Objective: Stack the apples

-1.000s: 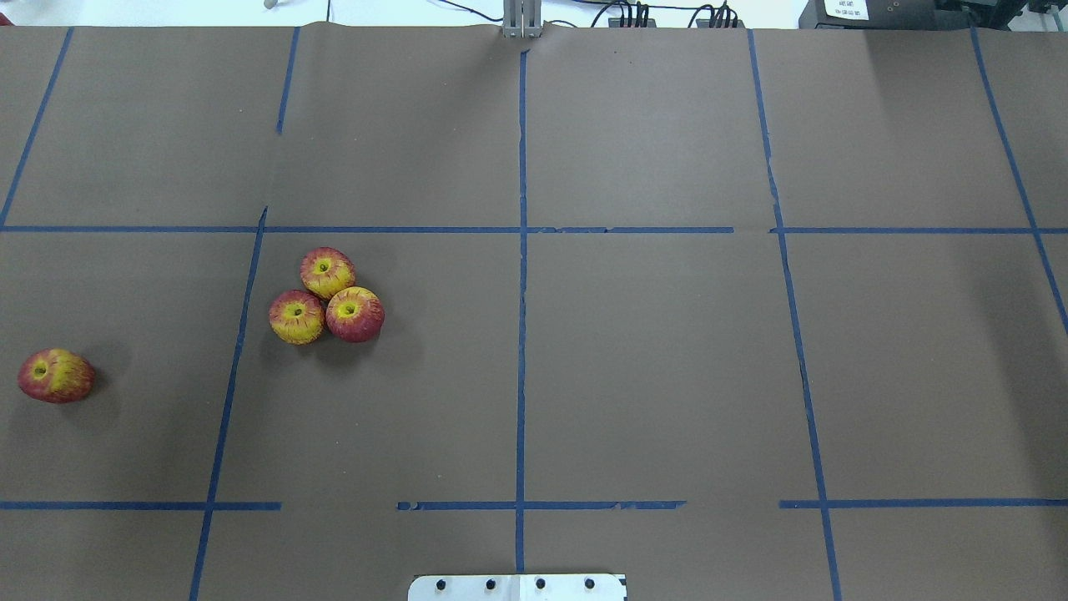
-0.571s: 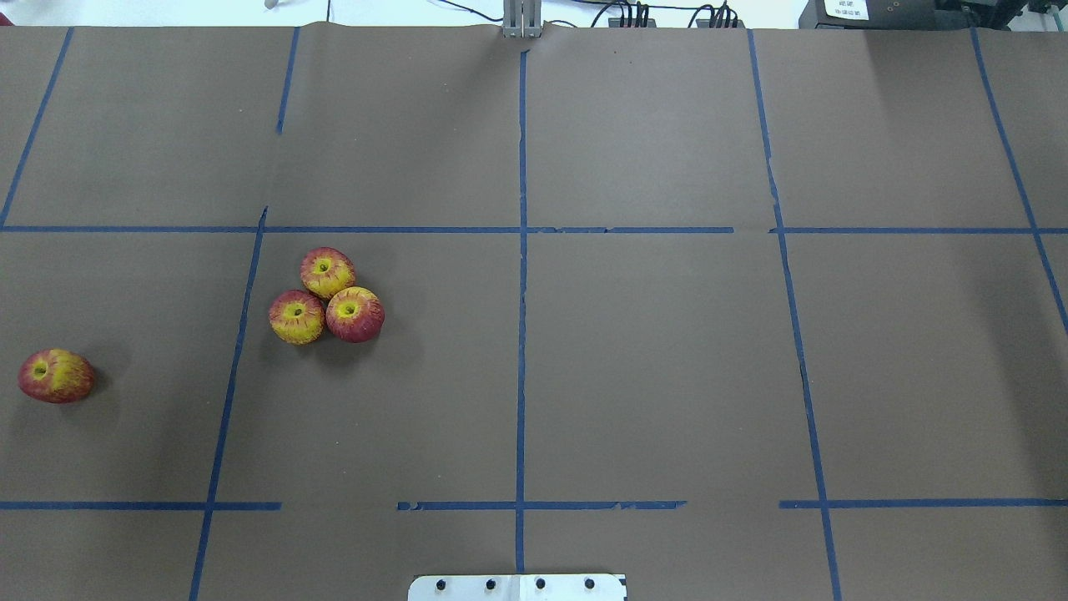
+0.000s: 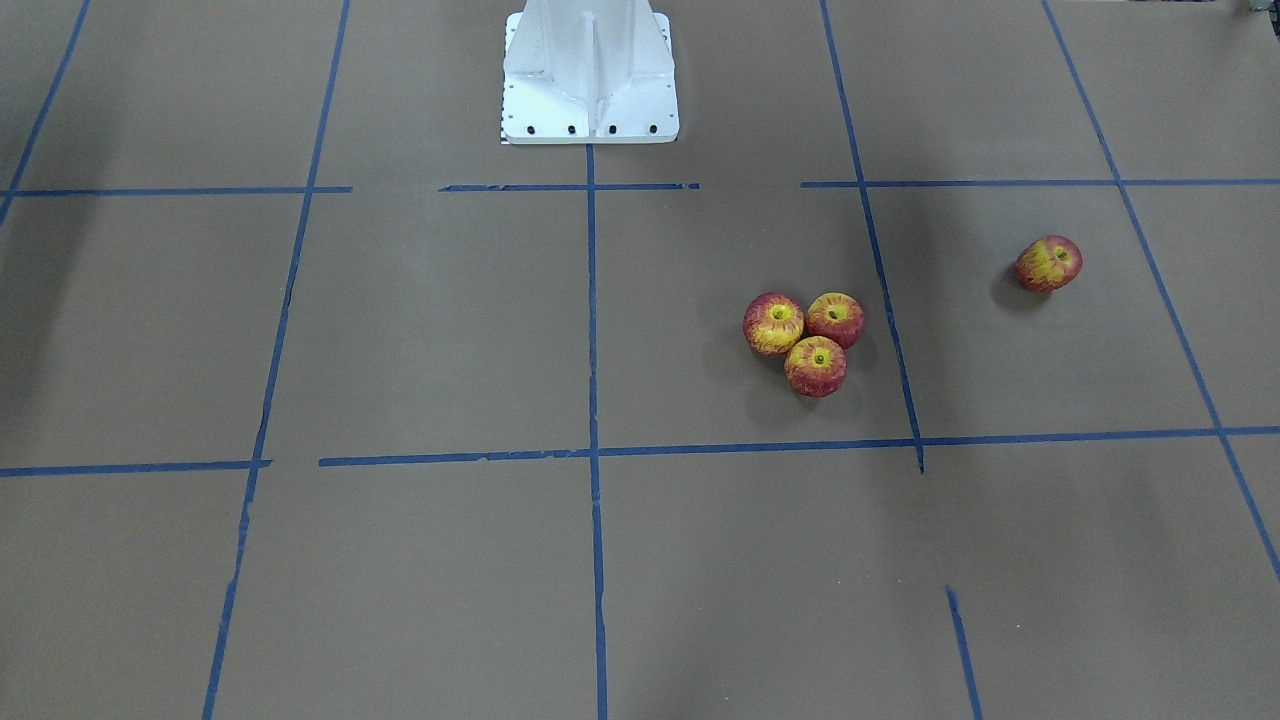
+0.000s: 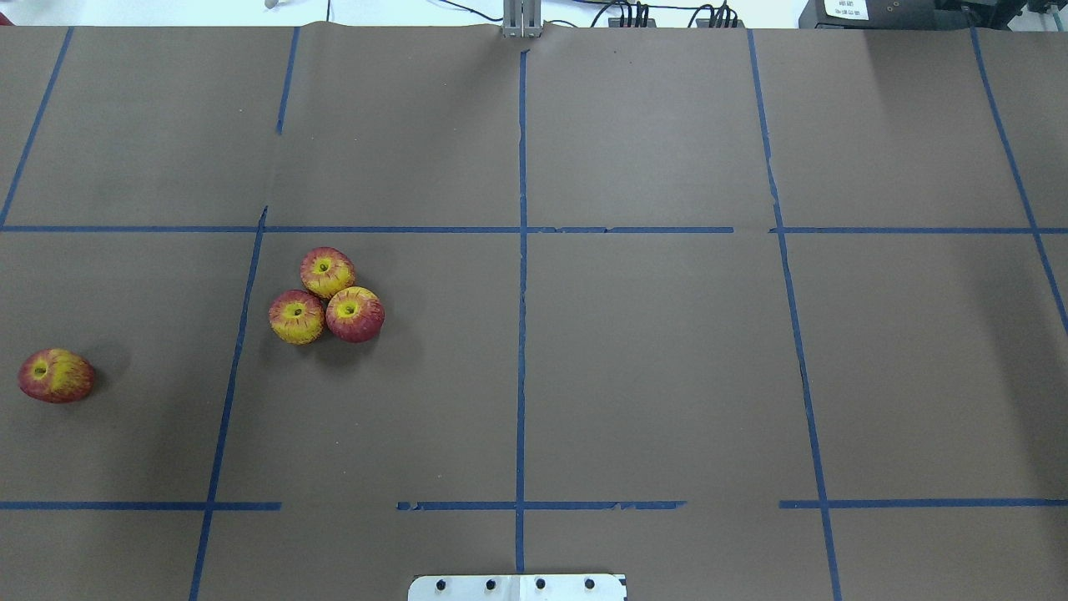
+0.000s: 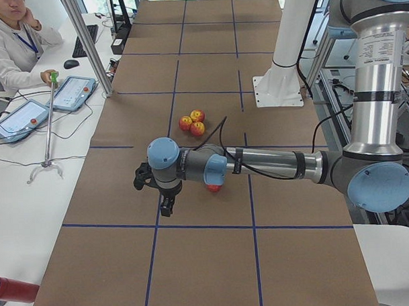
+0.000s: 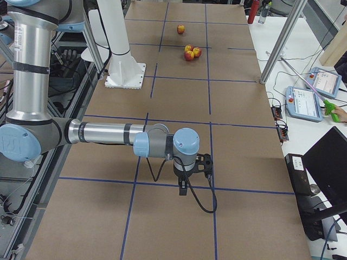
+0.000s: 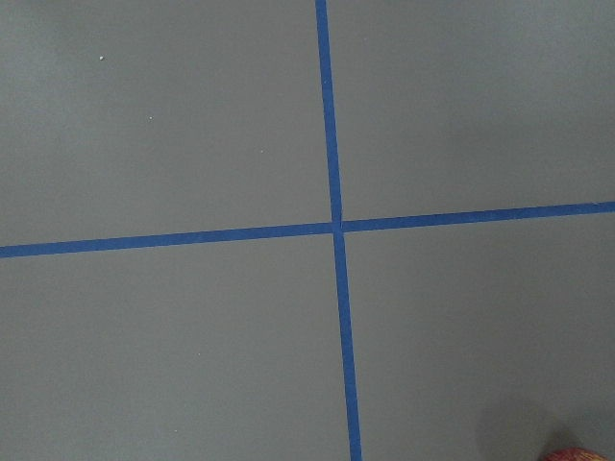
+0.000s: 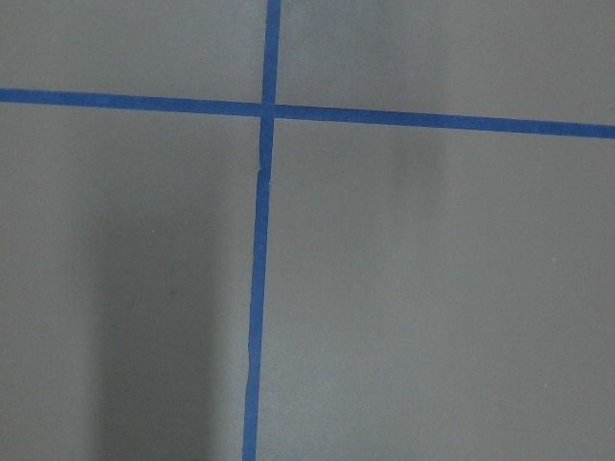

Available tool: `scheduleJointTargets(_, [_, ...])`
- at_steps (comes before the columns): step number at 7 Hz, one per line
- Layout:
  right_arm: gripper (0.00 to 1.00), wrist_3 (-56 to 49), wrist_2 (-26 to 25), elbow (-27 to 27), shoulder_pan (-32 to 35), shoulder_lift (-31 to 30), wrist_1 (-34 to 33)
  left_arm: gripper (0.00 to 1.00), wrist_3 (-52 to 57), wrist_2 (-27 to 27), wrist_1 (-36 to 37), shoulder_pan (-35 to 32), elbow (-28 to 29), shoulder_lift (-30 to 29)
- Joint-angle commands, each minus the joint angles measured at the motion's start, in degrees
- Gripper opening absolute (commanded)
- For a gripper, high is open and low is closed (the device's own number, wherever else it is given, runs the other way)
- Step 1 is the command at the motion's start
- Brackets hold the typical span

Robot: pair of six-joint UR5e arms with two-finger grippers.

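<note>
Three red-and-yellow apples sit upright and touching in a cluster [image 4: 325, 302] on the brown table, left of centre; the cluster also shows in the front view [image 3: 806, 340]. A fourth apple [image 4: 56, 376] lies tilted alone near the left edge, and also shows in the front view [image 3: 1048, 263]. In the left side view my left gripper [image 5: 166, 207] hangs over the table near this lone apple [image 5: 213, 187]. My right gripper [image 6: 183, 189] hangs over bare table far from the apples. I cannot tell whether either is open or shut. A sliver of apple [image 7: 577, 453] shows in the left wrist view.
Blue tape lines divide the brown table cover. The white robot base [image 3: 590, 70] stands at the table's near edge. An operator [image 5: 12, 39] sits beside tablets [image 5: 71, 92] on a side table. A metal post stands at the table's far edge.
</note>
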Motion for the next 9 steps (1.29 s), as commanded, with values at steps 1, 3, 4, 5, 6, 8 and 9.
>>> scheduleJointTargets(1, [1.00,0.0,0.0,0.0,0.0,0.0,0.0,1.00,-19.0,-0.1,-13.5,10.6,-3.5,5.4])
scheduleJointTargets(3, [1.00,0.0,0.0,0.0,0.0,0.0,0.0,1.00,-34.8,2.8,-24.6,19.6,-3.7,9.2])
scheduleJointTargets(4, [1.00,0.0,0.0,0.0,0.0,0.0,0.0,1.00,-39.2,3.6,-25.0,22.9,-3.8,9.2])
scheduleJointTargets(5, [1.00,0.0,0.0,0.0,0.0,0.0,0.0,1.00,-40.2,3.8,-24.9,25.2,-3.6,9.3])
scheduleJointTargets(6, [1.00,0.0,0.0,0.0,0.0,0.0,0.0,1.00,-40.3,3.8,-24.9,25.4,-3.2,9.4])
scheduleJointTargets(8, [1.00,0.0,0.0,0.0,0.0,0.0,0.0,1.00,-40.6,3.8,-24.9,26.7,-2.1,9.3])
scheduleJointTargets(9, [1.00,0.0,0.0,0.0,0.0,0.0,0.0,1.00,-40.7,3.8,-24.9,27.4,-1.8,9.2])
